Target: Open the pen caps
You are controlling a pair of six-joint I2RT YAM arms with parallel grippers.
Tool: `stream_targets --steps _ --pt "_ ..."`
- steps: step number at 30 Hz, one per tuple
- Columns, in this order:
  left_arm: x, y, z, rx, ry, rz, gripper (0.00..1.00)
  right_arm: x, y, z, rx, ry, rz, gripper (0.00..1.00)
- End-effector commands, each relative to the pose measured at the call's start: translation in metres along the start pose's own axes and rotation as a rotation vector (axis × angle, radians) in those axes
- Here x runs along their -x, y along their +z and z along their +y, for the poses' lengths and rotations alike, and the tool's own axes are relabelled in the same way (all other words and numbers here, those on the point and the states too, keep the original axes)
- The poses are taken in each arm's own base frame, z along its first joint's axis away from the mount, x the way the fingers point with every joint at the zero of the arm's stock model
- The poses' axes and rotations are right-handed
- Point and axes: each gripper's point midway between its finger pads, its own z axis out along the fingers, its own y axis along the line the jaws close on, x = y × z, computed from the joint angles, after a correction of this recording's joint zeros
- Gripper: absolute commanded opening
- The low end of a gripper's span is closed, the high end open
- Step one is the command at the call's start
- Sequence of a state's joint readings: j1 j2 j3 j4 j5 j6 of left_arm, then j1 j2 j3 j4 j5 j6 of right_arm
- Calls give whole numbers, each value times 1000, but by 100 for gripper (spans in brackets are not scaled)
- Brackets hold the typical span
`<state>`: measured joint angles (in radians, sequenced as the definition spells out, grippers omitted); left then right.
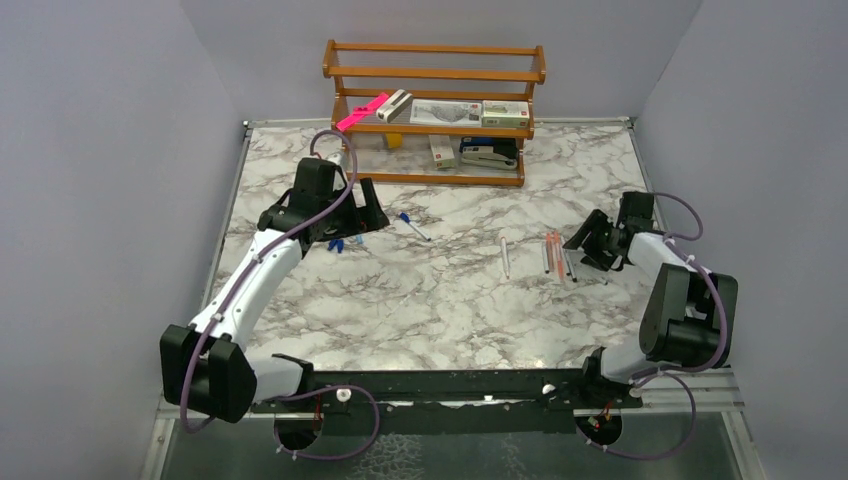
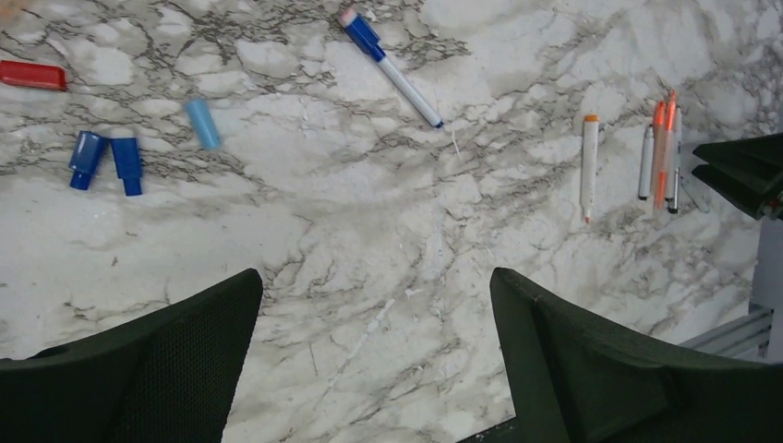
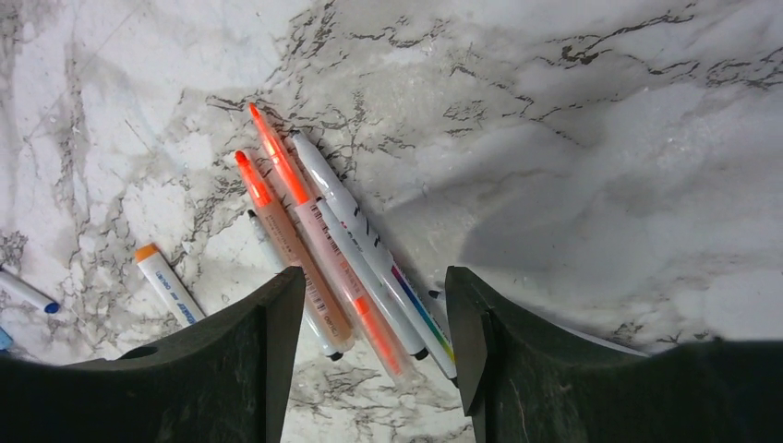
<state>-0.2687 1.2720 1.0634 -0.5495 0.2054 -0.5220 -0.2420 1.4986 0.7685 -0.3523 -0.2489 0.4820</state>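
Several pens (image 3: 343,247) with white and orange barrels lie side by side on the marble table; they also show in the top view (image 1: 556,254). My right gripper (image 3: 374,281) is open and hovers just above their near ends, touching nothing; it shows in the top view (image 1: 592,248). A pen with an orange end (image 2: 589,164) lies alone to their left. A blue-ended pen (image 2: 389,67) lies further left. Two dark blue caps (image 2: 106,162), a light blue cap (image 2: 202,124) and a red cap (image 2: 32,75) lie loose. My left gripper (image 2: 374,286) is open and empty above bare marble (image 1: 335,222).
A wooden rack (image 1: 435,100) stands at the back with a pink bar (image 1: 362,110), small boxes and a black stapler (image 1: 490,153). The table has metal edges left and right, and grey walls close it in.
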Motion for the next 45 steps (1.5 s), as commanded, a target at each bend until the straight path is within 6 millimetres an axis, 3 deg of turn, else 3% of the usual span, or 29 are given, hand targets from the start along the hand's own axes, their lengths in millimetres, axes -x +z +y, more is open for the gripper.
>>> stream_targets --steps 1,6,11,17,22,26,36,39,45 --pt "-16 -22 -21 -65 -2 25 99 12 -19 12 26 -17 -47 58" --pt "-32 -49 -36 -103 0 34 99 16 -39 26 76 -14 -82 58" --pt "-43 -81 -50 -165 1 23 99 17 -67 55 215 -39 -117 58" --pt "-51 -107 -53 -196 -18 0 99 14 -100 75 297 -114 -120 59" --pt "-52 -120 -59 -226 -18 -1 99 1 -127 91 398 -150 -123 59" --pt "-54 -119 -60 -230 -9 19 99 -7 -138 103 454 -187 -98 59" --pt "-63 -89 -55 -237 23 75 99 -16 -134 145 556 -281 -21 59" --pt "-66 -81 -57 -262 30 84 99 -20 -124 176 542 -359 -35 59" --pt "-77 -68 -55 -282 39 130 99 -62 -86 241 522 -579 67 56"
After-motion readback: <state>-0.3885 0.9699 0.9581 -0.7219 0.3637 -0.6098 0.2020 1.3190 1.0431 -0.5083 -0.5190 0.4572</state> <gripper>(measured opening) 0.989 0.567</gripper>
